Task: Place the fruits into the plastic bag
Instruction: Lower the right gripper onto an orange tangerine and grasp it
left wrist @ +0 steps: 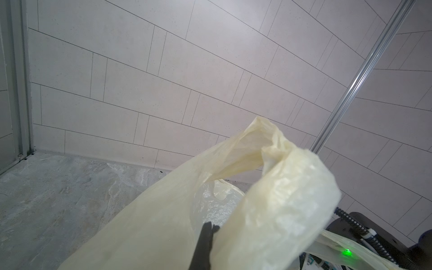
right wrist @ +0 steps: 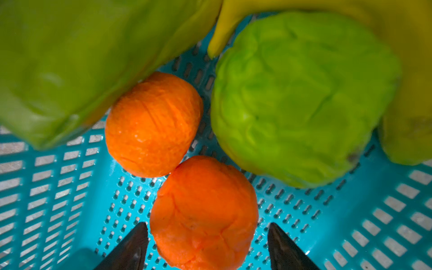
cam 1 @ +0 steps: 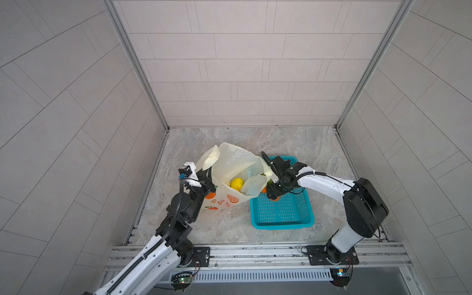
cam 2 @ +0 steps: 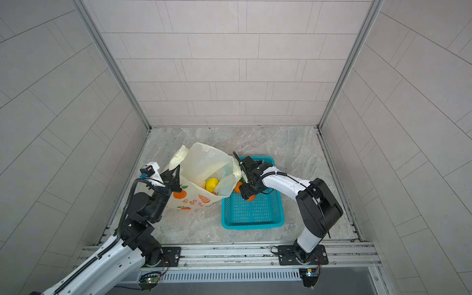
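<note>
Right claw (right wrist: 207, 224) agape astride orange piece (right wrist: 203, 198), slim gaps both sides; left claw (cam 2: 177, 169) clenched on plastic bag (cam 2: 204, 158) rim

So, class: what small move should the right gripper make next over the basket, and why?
Probably close the right gripper on the nearer orange: its jaws stand open either side of it in the basket, and the left gripper holds the bag open.
</note>
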You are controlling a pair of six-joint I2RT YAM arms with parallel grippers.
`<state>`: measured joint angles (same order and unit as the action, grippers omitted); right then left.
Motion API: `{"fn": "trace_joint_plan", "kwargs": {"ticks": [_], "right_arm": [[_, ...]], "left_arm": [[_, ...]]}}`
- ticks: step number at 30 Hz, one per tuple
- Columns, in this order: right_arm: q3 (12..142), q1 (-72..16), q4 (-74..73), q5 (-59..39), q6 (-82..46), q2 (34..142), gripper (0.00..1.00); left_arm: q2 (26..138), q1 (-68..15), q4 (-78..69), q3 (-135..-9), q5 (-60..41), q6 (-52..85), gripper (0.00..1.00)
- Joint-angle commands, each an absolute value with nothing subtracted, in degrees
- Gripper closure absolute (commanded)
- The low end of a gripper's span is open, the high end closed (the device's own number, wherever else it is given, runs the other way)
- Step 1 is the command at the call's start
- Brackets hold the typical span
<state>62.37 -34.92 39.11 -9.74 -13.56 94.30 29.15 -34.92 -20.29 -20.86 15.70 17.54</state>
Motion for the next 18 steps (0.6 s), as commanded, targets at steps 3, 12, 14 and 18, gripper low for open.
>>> {"fn": "trace_joint_plan", "kwargs": {"ticks": [3, 12, 14, 18], "right_arm": [[63.13, -35.45, 38.11, -8.16, -12.84, 96.03, 0.27], [62.80, -35.56, 37.52, -6.87, -13.16, 95.88, 0.44], [62.51, -35.44, 37.68, -5.47, -13.76, 94.31, 0.46], [62.92, -34.08, 39.35, -3.70, -16.17, 88.68, 0.48]], "left_arm": [[28.57, -35.16, -21.76, -21.06, 15.90, 16.83, 1.00], [28.32, -35.16, -21.70, -20.92, 16.01, 16.87, 1.00], [28.24, -35.17, -21.63, -20.92, 16.00, 16.87, 1.00], [28.26, -35.16, -21.71, -20.79, 16.02, 16.87, 1.00]]}}
